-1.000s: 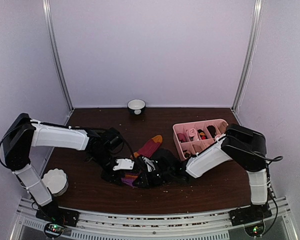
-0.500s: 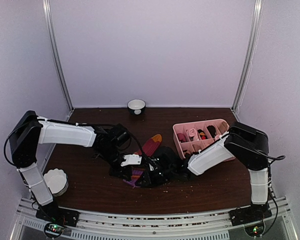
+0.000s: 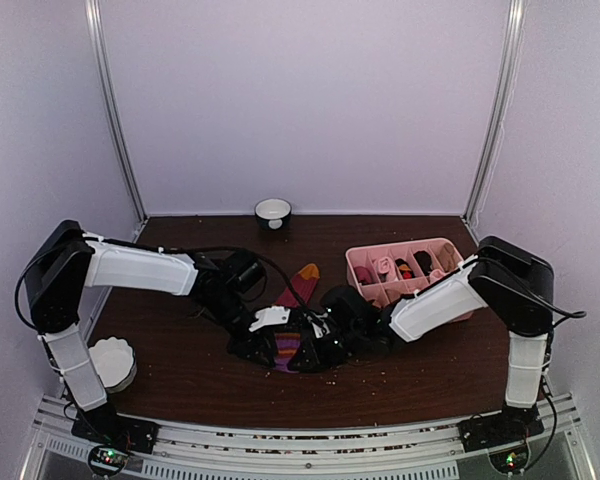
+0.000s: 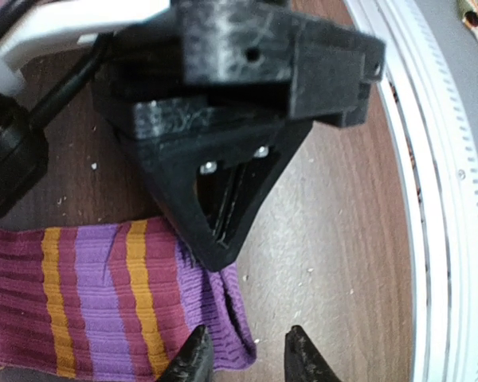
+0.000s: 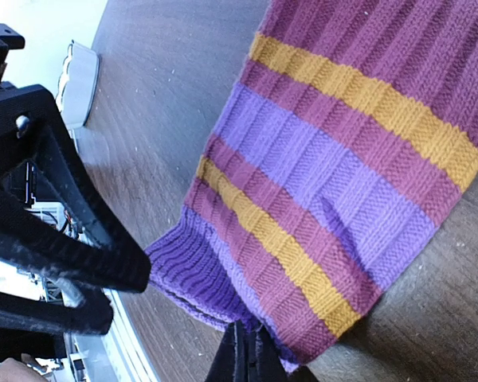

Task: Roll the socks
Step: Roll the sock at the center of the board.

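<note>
A dark red sock (image 3: 302, 283) with an orange toe lies at mid-table, its purple and orange striped cuff (image 3: 287, 350) toward the front. My right gripper (image 5: 247, 356) is shut, pinching the purple edge of the cuff (image 5: 223, 306). In the left wrist view its black fingers (image 4: 223, 231) come down onto the corner of the cuff (image 4: 103, 302). My left gripper (image 4: 247, 360) faces it with jaws a little apart. One fingertip (image 4: 193, 356) is over the cuff's corner and the other is over bare wood. In the top view both grippers (image 3: 280, 335) crowd over the cuff.
A pink divided tray (image 3: 352, 262) holding small rolled socks stands at the right. There is a white bowl (image 3: 273, 211) at the back wall and a white ruffled cup (image 3: 111, 362) at the front left. The table's white front rail (image 4: 430, 199) runs close by the grippers.
Both grippers and the cuff have shifted right. More of the striped cuff now shows flat. The left jaws narrowed a little.
</note>
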Controlling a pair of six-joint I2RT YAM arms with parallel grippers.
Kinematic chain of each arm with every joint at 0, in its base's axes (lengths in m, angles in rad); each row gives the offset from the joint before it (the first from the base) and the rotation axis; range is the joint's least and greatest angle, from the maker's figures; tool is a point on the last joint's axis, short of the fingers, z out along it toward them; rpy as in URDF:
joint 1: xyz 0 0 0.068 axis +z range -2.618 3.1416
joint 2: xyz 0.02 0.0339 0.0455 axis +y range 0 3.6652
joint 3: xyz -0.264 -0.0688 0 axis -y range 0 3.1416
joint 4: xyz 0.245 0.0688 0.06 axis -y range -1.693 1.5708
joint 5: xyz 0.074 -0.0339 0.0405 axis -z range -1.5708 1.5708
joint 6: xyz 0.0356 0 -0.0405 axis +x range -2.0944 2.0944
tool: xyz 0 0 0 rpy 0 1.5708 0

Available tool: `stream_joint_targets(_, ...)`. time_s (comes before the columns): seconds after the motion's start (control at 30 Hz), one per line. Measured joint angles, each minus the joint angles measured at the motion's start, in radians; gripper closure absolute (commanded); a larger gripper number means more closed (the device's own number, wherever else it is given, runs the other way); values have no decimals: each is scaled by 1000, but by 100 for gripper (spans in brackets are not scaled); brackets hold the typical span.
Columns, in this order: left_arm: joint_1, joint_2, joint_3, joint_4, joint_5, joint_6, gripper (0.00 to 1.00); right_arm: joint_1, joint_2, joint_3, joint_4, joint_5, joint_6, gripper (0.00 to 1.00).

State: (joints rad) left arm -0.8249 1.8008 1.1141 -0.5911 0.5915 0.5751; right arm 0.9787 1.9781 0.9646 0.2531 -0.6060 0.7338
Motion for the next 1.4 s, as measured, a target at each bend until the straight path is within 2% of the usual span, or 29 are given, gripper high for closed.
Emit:
stream_joint_targets(0.17,0,1,0,18,43,-7,66,-6,0,0,-5,-19,-21,100)
stream_joint_targets(0.43,0,6,-30,46,40,-24,77,-10,1,22,-45,-45,-27,100)
stream_joint_targets(0.73,0,11,-64,75,37,-55,74,-10,6,32,-53,-53,-8,100)
stream_joint_targets(0.8,0,18,-72,84,37,-61,79,-10,9,32,-47,-55,-1,100)
stream_joint_targets(0.9,0,26,-85,98,35,-74,92,-10,12,32,-40,-61,6,100)
stream_joint_targets(0.93,0,27,-89,102,33,-73,100,-10,14,34,-39,-64,7,100)
stream_joint_targets(1.03,0,38,-96,115,22,-78,100,-10,22,44,-37,-71,11,100)
stream_joint_targets(1.13,0,47,-101,126,14,-84,100,-11,24,47,-37,-71,13,84)
stream_joint_targets(1.2,0,45,-108,137,13,-88,100,-14,23,46,-38,-69,2,65)
stream_joint_targets(1.23,0,45,-111,143,14,-90,100,-16,19,46,-40,-68,1,59)
stream_joint_targets(1.27,0,44,-114,148,14,-92,100,-18,11,46,-46,-69,-2,58)
stream_joint_targets(1.4,2,38,-122,182,10,-102,100,-46,-28,50,-115,-56,-57,63)
